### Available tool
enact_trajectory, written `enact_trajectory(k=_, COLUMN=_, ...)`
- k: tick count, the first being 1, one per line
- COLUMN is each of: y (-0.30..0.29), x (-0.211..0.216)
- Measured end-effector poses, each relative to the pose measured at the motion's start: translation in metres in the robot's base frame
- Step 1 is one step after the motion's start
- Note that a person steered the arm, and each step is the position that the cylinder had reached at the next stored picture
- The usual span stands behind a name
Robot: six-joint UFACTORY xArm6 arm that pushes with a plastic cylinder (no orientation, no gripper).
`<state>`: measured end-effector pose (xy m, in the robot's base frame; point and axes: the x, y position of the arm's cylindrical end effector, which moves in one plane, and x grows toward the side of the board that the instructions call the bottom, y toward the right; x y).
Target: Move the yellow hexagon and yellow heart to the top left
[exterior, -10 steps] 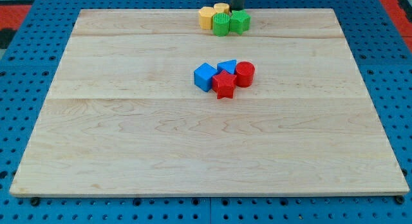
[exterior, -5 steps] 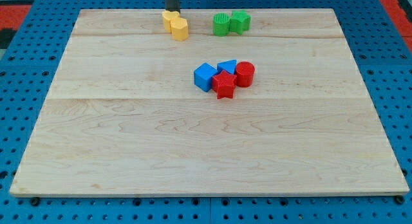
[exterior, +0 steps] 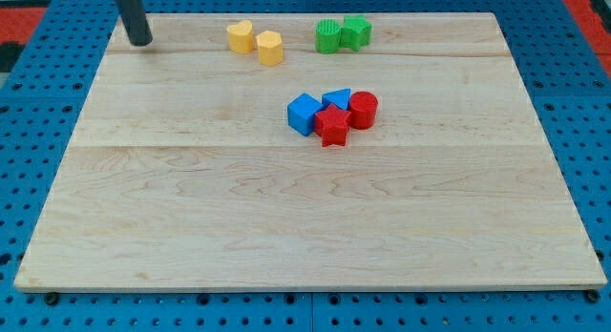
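pale wood makes up the bench [exterior: 191, 227], and at its far left corner along the view's top stands my tip [exterior: 141, 43], touching no block. this end effector is a bare rod with no jaws, so nothing about it can be apart, together or clamped. to the tip's right, well apart from it, sits the yellow heart [exterior: 240, 35], and just beside that, a little lower, the yellow hexagon [exterior: 270, 48]; a small gap seems to separate them. both lie left of centre along the top edge, not yet in the corner. to do the step well, i judge the tip should circle round to the right side of the yellow hexagon and push leftward through both in line. further right sit two green blocks [exterior: 342, 33], and below them a blue and red cluster [exterior: 332, 113].
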<state>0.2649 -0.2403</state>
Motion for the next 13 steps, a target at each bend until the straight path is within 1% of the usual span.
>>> enact_trajectory(k=1, y=0.020, x=0.007)
enact_trajectory(k=2, y=0.083, x=0.029)
enact_trajectory(k=3, y=0.192, x=0.033)
enact_trajectory(k=4, y=0.241, x=0.033)
enact_trajectory(k=5, y=0.248, x=0.025)
enact_trajectory(k=6, y=0.223, x=0.003)
enact_trajectory(k=8, y=0.207, x=-0.008)
enact_trajectory(k=10, y=0.172, x=-0.032)
enact_trajectory(k=13, y=0.083, x=-0.037)
